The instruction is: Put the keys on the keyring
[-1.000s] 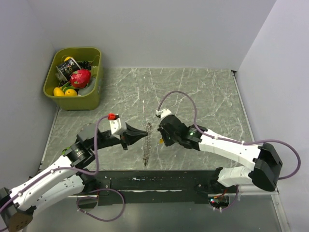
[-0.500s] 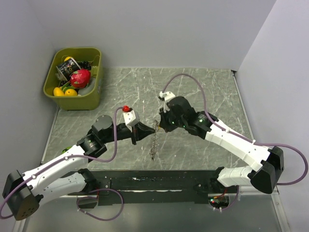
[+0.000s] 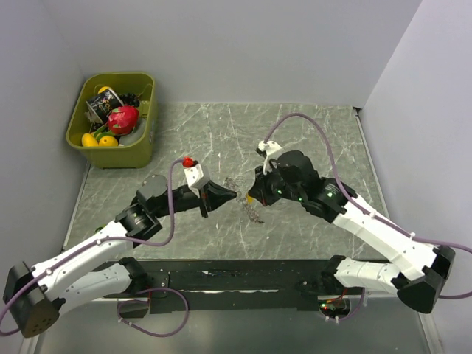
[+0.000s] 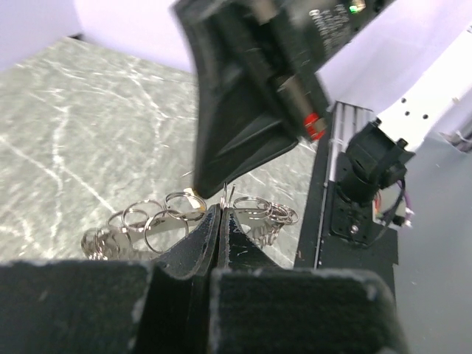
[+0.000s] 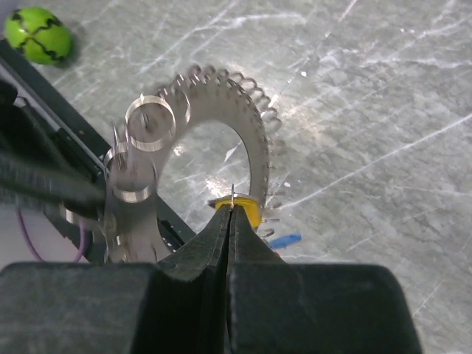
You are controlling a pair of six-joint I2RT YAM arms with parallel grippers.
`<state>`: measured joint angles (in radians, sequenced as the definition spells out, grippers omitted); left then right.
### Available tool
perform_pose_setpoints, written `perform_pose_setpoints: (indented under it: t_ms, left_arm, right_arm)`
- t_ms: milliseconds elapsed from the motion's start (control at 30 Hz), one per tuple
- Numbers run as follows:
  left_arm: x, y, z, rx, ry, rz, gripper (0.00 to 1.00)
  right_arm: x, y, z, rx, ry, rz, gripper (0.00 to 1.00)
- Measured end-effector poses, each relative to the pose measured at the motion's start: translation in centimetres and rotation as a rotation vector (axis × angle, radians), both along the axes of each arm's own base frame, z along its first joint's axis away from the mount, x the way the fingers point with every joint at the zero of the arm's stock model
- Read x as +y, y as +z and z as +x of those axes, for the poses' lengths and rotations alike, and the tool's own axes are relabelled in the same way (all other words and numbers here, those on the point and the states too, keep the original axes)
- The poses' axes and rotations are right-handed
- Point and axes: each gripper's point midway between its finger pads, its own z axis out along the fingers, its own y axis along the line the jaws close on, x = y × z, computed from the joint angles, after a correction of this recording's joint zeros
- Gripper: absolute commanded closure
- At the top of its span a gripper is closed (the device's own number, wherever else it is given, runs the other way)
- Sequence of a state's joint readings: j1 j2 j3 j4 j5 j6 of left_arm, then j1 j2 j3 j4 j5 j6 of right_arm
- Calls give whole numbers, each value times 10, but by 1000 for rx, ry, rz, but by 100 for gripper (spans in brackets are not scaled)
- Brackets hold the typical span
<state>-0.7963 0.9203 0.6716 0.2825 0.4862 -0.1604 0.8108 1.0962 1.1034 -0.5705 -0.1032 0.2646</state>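
The keyring [image 3: 251, 211], a thin metal ring strung with many small metal loops, hangs between my two grippers over the middle of the table. My left gripper [image 3: 234, 195] is shut on its thin wire; in the left wrist view the gripper [image 4: 223, 206] pinches the wire, with loops [image 4: 147, 219] to either side. My right gripper [image 3: 255, 198] is shut on the wire from the other side. In the right wrist view the gripper [image 5: 231, 205] holds the wire, and the keyring [image 5: 254, 140] arcs beyond it. A yellow key head [image 5: 249, 212] sits just behind the tips. A small blue key [image 5: 284, 240] hangs by the keyring.
An olive bin [image 3: 136, 151] with fruit and a can stands at the far left corner. A green ball [image 5: 37, 37] lies near the left arm's base. The black rail [image 3: 243, 279] runs along the near edge. Walls close in on the left and right.
The right gripper has risen closer to the left one's height. The keyring hung as a long straight strand; now it is bunched shorter between them.
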Motion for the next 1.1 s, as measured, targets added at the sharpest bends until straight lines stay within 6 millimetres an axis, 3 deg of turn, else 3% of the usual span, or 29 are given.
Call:
perform_pose_setpoints:
  t_ms: [333,433,567,700,833,1100]
  left_arm:
    - [36,13,-9,45,132,-61,99]
    - [50,6,-16,51,165,-99,99]
    - [64,-4,-15,60,228,-107,99]
    - [65,-11,-9,46,253,-73,99]
    - [61,-25,-3,44,256,-8,99]
    - [57,-24,-9,-29,201,20,99]
  right_arm:
    - [-13,3,-34,-21,72,93,100]
    - [-24,1,-47,-27,75,110,100]
    - [-27,6,-49,-34,85,90,100]
    - [-15,14,-39,-47,128,52,100]
    - [2,6,-32,-25,199,8,100]
    - [29,6,-46,-31,428,41,100]
